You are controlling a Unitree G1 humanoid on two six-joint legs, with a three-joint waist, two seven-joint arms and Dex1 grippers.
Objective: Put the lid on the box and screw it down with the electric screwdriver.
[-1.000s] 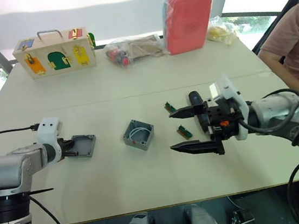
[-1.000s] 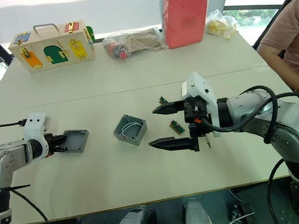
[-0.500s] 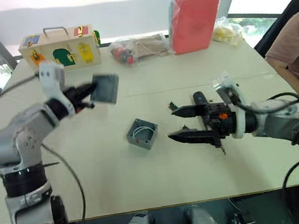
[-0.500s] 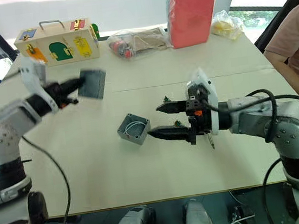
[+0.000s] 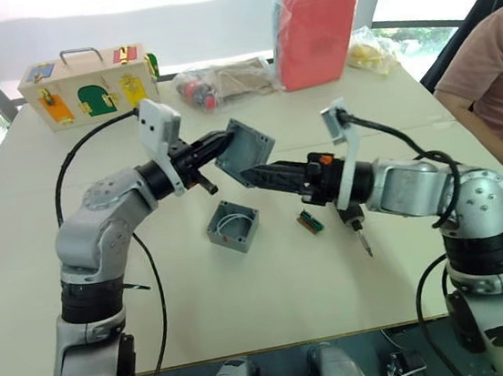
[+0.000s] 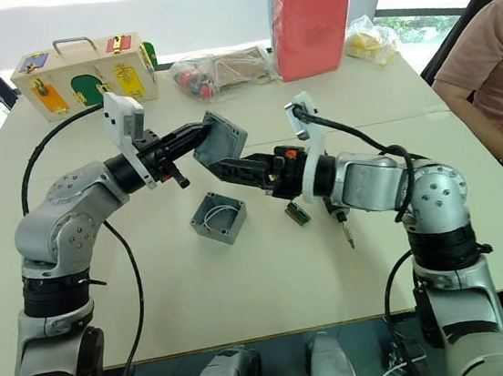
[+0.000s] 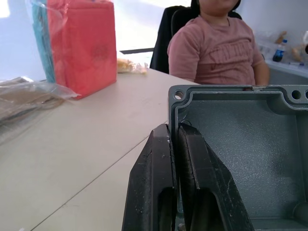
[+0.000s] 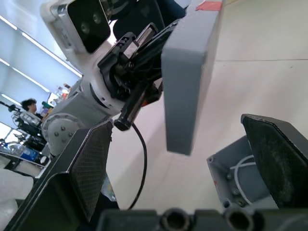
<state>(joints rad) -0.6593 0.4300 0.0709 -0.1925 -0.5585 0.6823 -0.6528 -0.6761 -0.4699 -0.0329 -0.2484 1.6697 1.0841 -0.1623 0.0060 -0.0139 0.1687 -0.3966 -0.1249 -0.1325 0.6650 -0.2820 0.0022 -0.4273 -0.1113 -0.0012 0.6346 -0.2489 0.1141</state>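
Upper centre-left of the left eye view: the left gripper (image 5: 219,146) is clamped on one edge of the lid (image 5: 247,151), held tilted in the air. Below it, at mid-frame, the box (image 5: 233,226) sits open on the table (image 5: 248,308). Immediately right of the lid, the right gripper (image 5: 263,170) has its fingers spread wide, grasping nothing. The electric screwdriver (image 5: 356,229) lies right of centre.

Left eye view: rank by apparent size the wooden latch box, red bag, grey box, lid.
1. red bag
2. wooden latch box
3. lid and box: look alike; the lid is raised nearer the camera, so unranked.
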